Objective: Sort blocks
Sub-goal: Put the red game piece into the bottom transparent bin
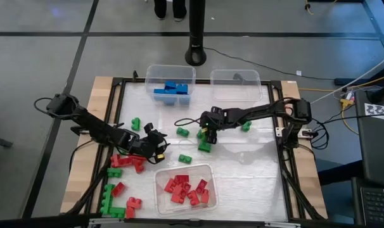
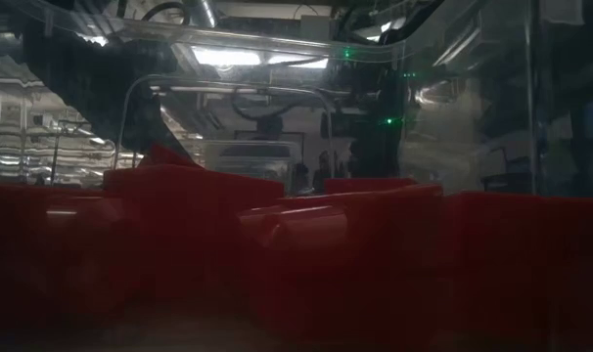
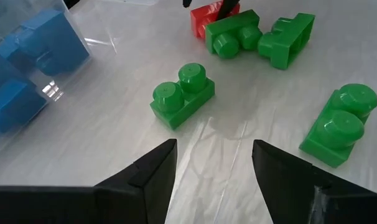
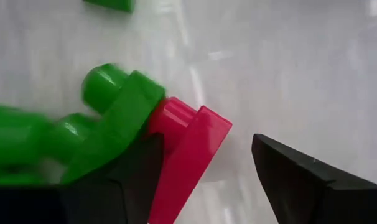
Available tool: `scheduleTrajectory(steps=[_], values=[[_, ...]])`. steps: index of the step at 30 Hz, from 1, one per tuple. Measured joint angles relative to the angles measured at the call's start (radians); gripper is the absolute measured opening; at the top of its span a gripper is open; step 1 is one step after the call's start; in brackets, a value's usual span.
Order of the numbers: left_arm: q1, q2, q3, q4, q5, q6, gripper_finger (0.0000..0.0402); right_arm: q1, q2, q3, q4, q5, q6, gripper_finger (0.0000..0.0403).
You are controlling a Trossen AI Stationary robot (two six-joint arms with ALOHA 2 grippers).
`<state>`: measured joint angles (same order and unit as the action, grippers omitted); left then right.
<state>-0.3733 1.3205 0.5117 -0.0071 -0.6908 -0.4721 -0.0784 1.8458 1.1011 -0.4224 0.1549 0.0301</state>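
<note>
Red block: you see a red block (image 4: 187,155) lying between your right gripper's fingers, pressed against a green block (image 4: 117,124), at mid-table.
Right gripper: your right gripper (image 1: 206,134) sits low over that small cluster of green blocks (image 1: 204,145); its jaws stand apart around the red block, one finger (image 4: 313,180) clear of it.
Left gripper: your left gripper (image 1: 155,147) hovers near the table's middle, jaws open and holding nothing, with a green two-stud block (image 3: 182,94) just ahead of it.
Sorted blocks: blue blocks (image 1: 172,90) lie in the far clear bin (image 1: 151,75); red blocks (image 1: 187,189) fill the near bin (image 1: 212,174).
Loose blocks: more red and green blocks (image 1: 119,190) lie scattered on your left side of the table.
Empty-looking bin: a second far bin (image 1: 260,79) stands beside the blue one.
</note>
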Motion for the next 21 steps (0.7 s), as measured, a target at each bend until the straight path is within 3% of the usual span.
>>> scheduleTrajectory(steps=[3, 10, 21], values=[[0.000, 0.000, 0.000, 0.000, 0.000, 0.000, 0.0198, -0.015, 0.001, -0.001, -0.003, -0.068, -0.003, 0.0248], [0.000, 0.000, 0.000, 0.000, 0.000, 0.000, 0.0198, -0.034, 0.002, -0.001, -0.009, -0.091, -0.033, 0.0205], [0.000, 0.000, 0.000, 0.001, 0.000, 0.000, 0.0198, -0.033, 0.002, -0.002, -0.015, -0.030, -0.152, 0.0065]])
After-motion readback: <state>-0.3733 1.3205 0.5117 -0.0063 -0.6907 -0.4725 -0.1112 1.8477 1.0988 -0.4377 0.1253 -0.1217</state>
